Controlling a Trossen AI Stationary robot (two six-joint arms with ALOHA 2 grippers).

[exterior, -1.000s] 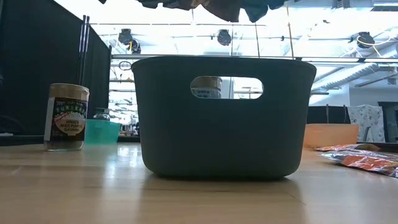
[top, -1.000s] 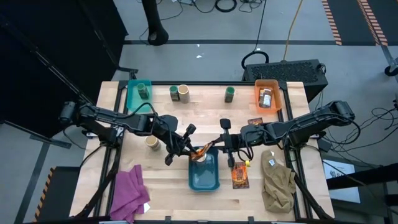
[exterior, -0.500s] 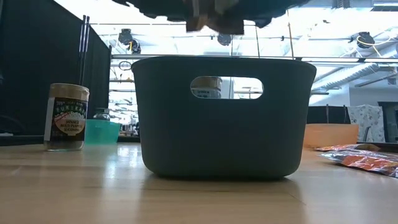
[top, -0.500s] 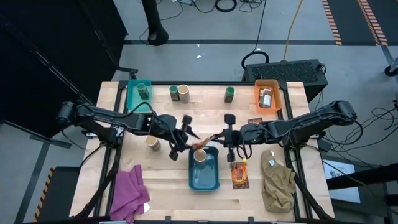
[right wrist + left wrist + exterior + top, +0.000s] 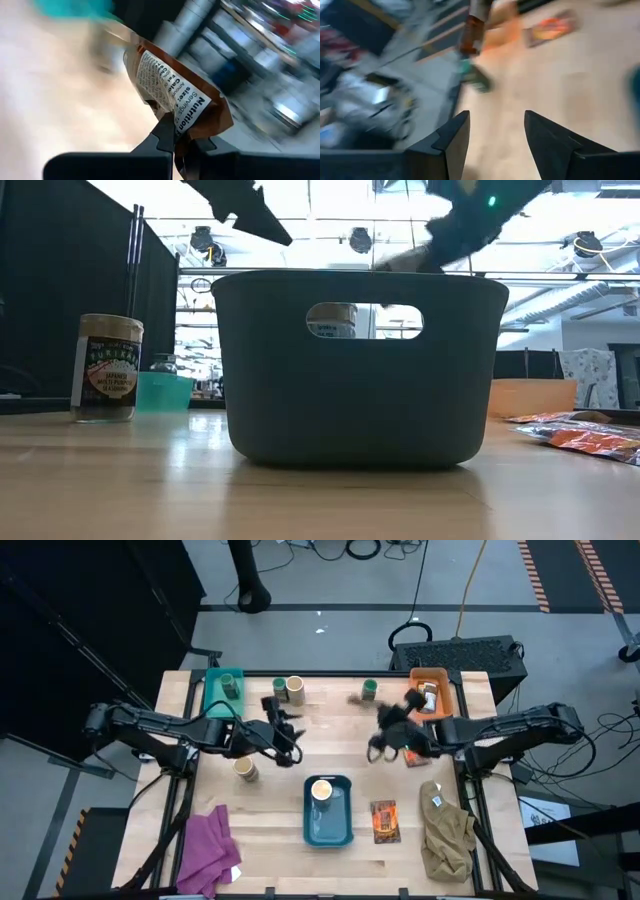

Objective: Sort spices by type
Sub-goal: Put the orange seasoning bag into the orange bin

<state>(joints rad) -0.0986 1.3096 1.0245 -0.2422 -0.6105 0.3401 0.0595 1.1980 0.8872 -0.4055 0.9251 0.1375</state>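
My right gripper (image 5: 380,745) is shut on a flat brown-orange packet (image 5: 175,95), held in the air between the blue bin (image 5: 347,830) and the orange bin (image 5: 445,690). My left gripper (image 5: 275,712) hangs open and holds nothing, over the table's far left part. A cream-topped jar (image 5: 321,790) stands in the blue bin. Another cream-topped jar (image 5: 243,769) stands on the table to the left of it. An orange-and-black packet (image 5: 384,821) lies flat right of the blue bin. A green jar (image 5: 369,690) stands near the far edge. My right gripper pinches the packet between its two fingers (image 5: 164,136) at one edge of its printed label side (image 5: 179,119). The packet stands out beyond the fingertips, lifted clear of the table.
A teal bin (image 5: 210,698) at the far left holds a green jar (image 5: 230,686). Two jars (image 5: 288,689) stand beside it. The orange bin holds spice items. A purple cloth (image 5: 207,850) lies at the near left, a khaki cloth (image 5: 446,830) at the near right.
A packet hung between both grippers over the blue bin. Now only my right gripper has it, having swung toward the table's far right and turned. My left gripper has come away from the packet, moved toward the far edge and turned.
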